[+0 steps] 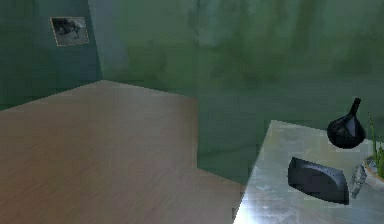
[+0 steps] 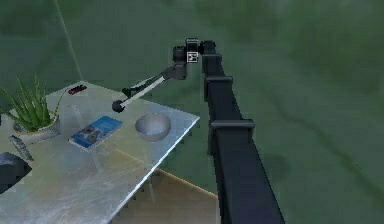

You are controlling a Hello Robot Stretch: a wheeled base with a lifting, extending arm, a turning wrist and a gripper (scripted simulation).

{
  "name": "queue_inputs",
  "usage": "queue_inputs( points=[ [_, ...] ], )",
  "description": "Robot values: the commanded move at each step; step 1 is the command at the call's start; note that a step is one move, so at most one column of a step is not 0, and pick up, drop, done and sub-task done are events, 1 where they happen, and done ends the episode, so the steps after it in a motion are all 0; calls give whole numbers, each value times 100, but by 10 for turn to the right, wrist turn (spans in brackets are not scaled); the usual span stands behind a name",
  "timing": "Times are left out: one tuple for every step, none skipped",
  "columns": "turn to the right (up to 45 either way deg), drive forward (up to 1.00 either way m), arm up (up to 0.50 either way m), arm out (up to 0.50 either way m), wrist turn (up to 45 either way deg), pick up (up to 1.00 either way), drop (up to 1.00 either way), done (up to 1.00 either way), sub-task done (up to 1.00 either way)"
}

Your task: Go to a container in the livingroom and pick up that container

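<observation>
A shallow grey bowl (image 2: 153, 125) sits on the pale grey table (image 2: 70, 185) near its right corner. The dark arm (image 2: 235, 140) rises from the arm side view's bottom edge. My gripper (image 2: 121, 103) slants down and to the left from the arm's far end, its fingertips over the table's far edge, up and left of the bowl. Only bare tabletop and green wall lie behind the fingertips, so the gripper holds nothing. A black narrow-necked vase (image 1: 346, 127) stands on the same table (image 1: 275, 185) at the forward view's right.
On the table are a potted green plant (image 2: 30, 110), a blue book (image 2: 96, 132), a small red thing (image 2: 76, 90) and a dark rounded object (image 1: 318, 179). Wooden floor (image 1: 100, 150) spreads to the forward view's left. A framed picture (image 1: 70, 31) hangs on the green wall.
</observation>
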Motion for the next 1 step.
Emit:
queue_inputs(
  points=[
    [0, 0, 0, 0, 270, 0, 0, 0, 0]
  ],
)
